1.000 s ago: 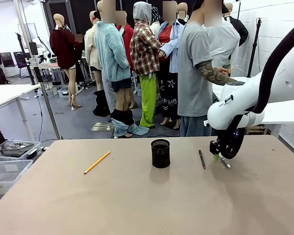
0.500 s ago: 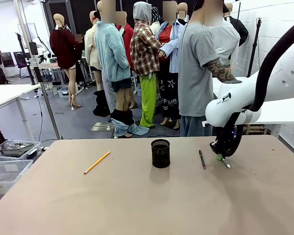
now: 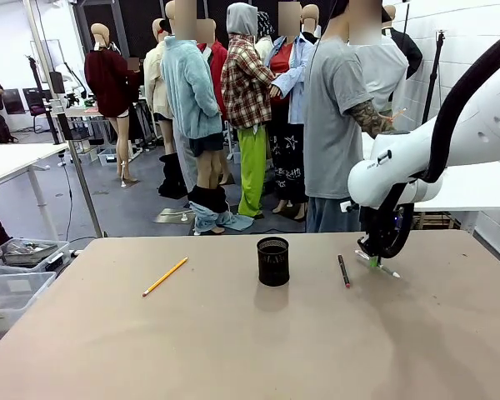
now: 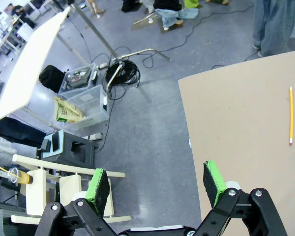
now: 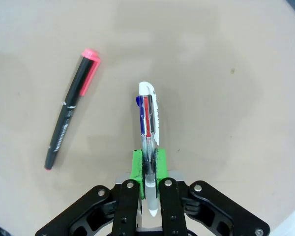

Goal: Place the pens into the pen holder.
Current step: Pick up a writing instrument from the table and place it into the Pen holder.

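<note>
Right pincer [image 5: 149, 158] clamps a white pen [image 5: 151, 110] with red and blue sliders; left pincer [image 4: 157, 183] gapes empty.

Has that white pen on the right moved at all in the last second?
Yes. The white pen has shifted a little and turned slightly beside the dark pen, which lies where it was.

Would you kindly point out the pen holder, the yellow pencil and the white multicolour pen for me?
pen holder [image 3: 273, 265]: front view, middle of its mesh wall.
yellow pencil [image 3: 165, 277]: front view, mid-shaft.
white multicolour pen [image 5: 150, 118]: right wrist view, upper barrel.
</note>
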Action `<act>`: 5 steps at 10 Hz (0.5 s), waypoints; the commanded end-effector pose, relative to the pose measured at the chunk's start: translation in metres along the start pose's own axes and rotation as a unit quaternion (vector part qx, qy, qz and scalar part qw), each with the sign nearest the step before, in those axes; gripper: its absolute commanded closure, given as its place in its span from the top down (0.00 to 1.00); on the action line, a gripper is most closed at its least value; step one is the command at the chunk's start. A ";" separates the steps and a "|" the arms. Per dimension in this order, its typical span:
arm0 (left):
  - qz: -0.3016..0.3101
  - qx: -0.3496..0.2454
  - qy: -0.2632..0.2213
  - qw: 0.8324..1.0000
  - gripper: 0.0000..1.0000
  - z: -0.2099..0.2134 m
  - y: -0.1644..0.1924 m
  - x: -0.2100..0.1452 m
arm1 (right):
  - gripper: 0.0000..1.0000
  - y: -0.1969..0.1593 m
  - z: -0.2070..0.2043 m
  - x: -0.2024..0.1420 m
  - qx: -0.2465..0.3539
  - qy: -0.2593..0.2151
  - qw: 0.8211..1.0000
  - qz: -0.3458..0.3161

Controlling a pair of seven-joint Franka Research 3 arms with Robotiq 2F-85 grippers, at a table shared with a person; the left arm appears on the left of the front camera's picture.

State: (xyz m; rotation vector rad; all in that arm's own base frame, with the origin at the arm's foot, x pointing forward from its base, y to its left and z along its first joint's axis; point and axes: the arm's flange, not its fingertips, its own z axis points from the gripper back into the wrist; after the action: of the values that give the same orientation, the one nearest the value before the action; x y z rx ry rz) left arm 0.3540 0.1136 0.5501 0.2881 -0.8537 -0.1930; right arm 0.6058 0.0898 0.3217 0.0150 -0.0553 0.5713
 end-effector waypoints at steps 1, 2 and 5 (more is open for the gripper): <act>0.000 0.003 0.002 1.000 1.00 0.000 0.001 -0.001 | 0.00 0.003 0.033 -0.029 0.056 -0.090 0.990 0.089; 0.000 0.003 0.002 1.000 1.00 0.000 0.001 -0.001 | 0.00 0.011 0.047 -0.035 0.077 -0.159 0.973 0.150; 0.000 0.003 0.002 1.000 1.00 0.000 0.001 -0.001 | 0.00 0.040 0.074 -0.028 0.128 -0.325 0.903 0.249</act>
State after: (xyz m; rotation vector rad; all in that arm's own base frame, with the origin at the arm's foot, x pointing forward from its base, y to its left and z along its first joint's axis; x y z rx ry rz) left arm 0.3540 0.1135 0.5503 0.2883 -0.8540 -0.1933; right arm 0.5747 0.1264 0.4117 0.2669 -0.5732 0.9516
